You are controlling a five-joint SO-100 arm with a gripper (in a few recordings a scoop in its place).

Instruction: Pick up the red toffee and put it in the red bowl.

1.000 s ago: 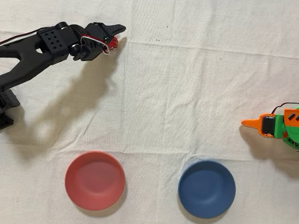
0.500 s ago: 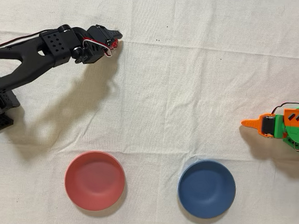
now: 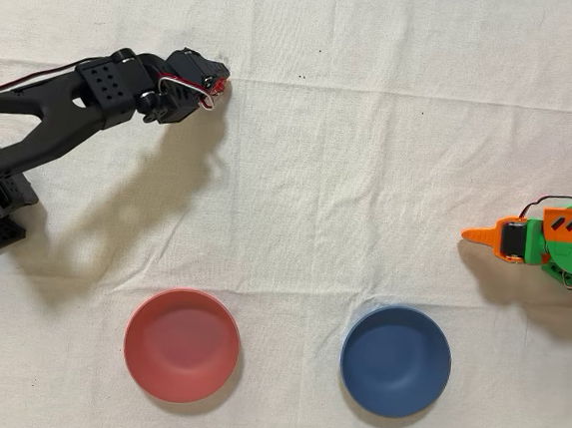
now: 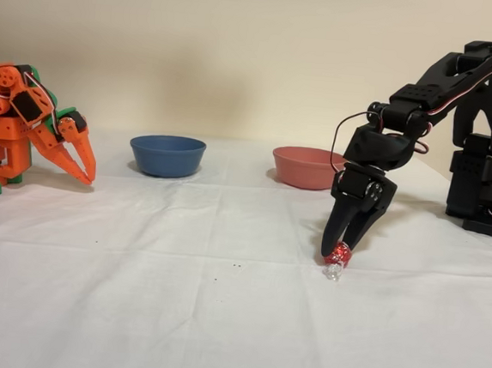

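On cloth, fingers (image 4: 340,249) nearly closed, pinching red toffee (image 4: 337,257)

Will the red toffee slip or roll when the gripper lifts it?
The red toffee looks round and foil-shiny, so it may slip between the closing fingers of the gripper. It seems tiny, probably very light. The clear twisted end on the cloth would likely limit rolling.

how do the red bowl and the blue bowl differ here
The red bowl is matte salmon-red; the blue bowl is dark blue. In the overhead view the red bowl sits left, on the black arm's side, and the blue bowl right, nearer the idle orange arm. Both are round, shallow, similar in size and empty.
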